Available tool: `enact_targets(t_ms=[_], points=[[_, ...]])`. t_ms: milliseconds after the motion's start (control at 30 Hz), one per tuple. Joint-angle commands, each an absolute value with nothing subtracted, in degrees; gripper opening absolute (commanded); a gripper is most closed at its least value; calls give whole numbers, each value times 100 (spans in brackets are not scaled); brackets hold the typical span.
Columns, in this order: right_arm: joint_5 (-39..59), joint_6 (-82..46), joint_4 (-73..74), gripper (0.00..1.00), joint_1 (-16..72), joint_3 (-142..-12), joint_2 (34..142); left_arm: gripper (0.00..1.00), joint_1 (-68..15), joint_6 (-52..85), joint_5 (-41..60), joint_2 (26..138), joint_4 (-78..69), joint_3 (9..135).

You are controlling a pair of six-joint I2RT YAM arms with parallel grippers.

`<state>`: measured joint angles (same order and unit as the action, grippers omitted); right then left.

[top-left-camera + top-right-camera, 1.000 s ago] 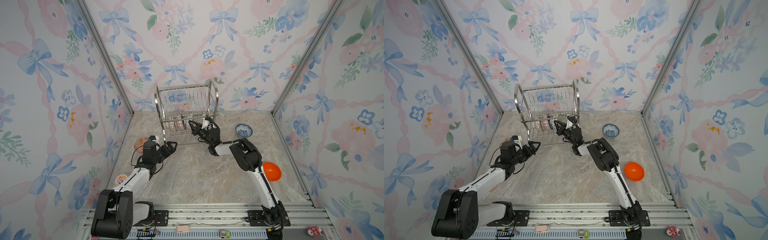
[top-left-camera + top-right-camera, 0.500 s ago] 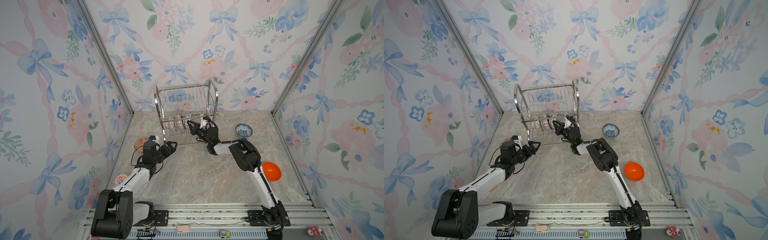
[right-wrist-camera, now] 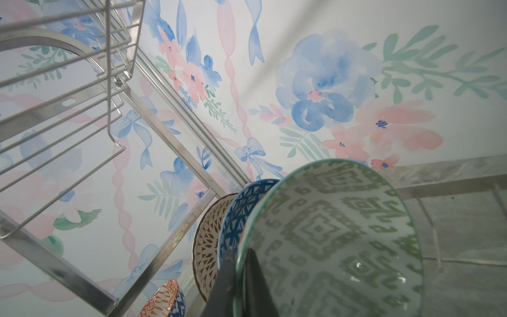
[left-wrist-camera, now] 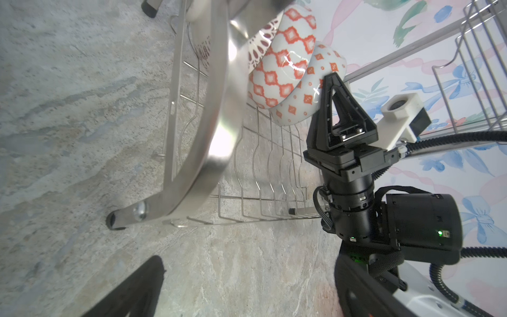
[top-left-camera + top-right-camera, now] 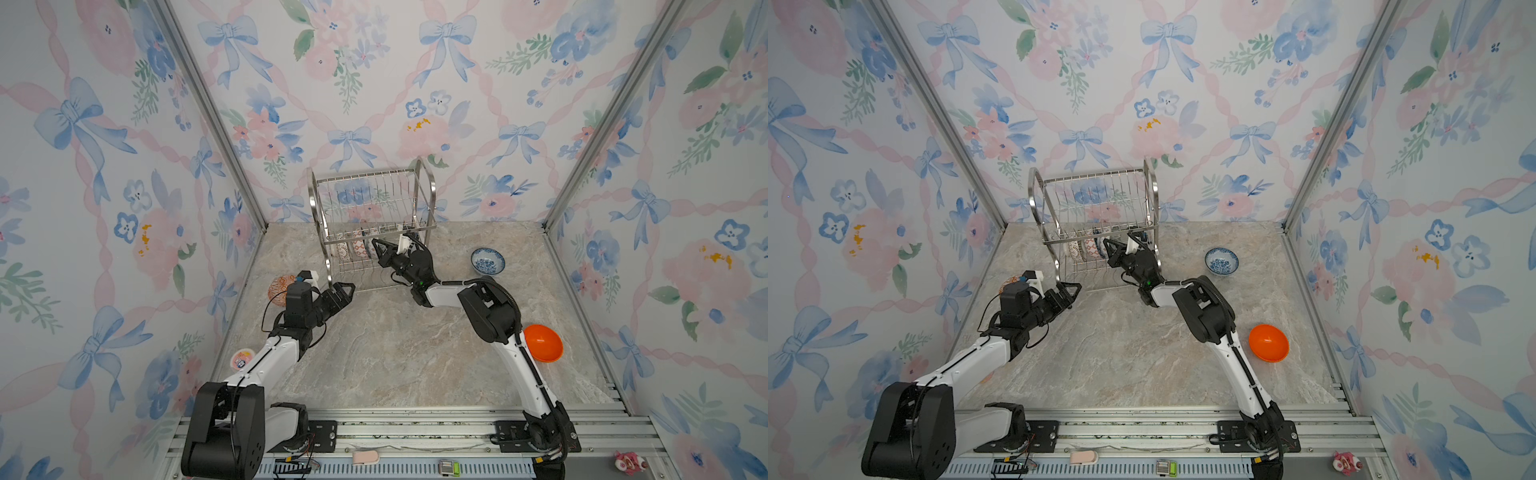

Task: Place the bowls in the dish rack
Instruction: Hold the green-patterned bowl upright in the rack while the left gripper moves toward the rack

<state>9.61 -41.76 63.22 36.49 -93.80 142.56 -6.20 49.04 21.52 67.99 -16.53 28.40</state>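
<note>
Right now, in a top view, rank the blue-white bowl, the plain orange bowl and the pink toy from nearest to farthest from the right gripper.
From the right gripper, shut on the green-patterned bowl:
1. blue-white bowl, on the table to its right.
2. plain orange bowl, farther forward, by the right wall.
3. pink toy, front frame's right end.

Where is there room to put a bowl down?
The marble tabletop between the two arms is bare, and the dish rack's top shelf looks bare. Crowded: the lower shelf, where bowls stand packed beside the right claw.
</note>
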Motion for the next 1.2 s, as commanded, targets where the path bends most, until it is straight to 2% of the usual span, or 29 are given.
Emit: enact_targets(t_ms=[0, 67, 267, 600, 667, 1167], points=[[855, -4383, 6164, 10, 3661, -9312, 14461, 98, -891, 4481, 1726, 6568, -1328, 3279], [856, -4378, 6178, 10, 3665, -9271, 14420, 98, -1029, 4071, 1169, 6671, -554, 3651], [839, -4446, 6322, 10, 3669, -9238, 14383, 96, -1060, 3886, 590, 6935, -325, 3733], [870, -4714, 6698, 9, 3621, -9174, 14426, 86, -2267, 3445, -686, 7520, 6, 4611], [862, -4737, 6807, 9, 3604, -9087, 14410, 83, -2319, 3419, -753, 7671, 45, 4707], [890, -4888, 7114, 9, 3531, -8911, 14359, 76, -2312, 3714, -339, 8749, -719, 4973]])
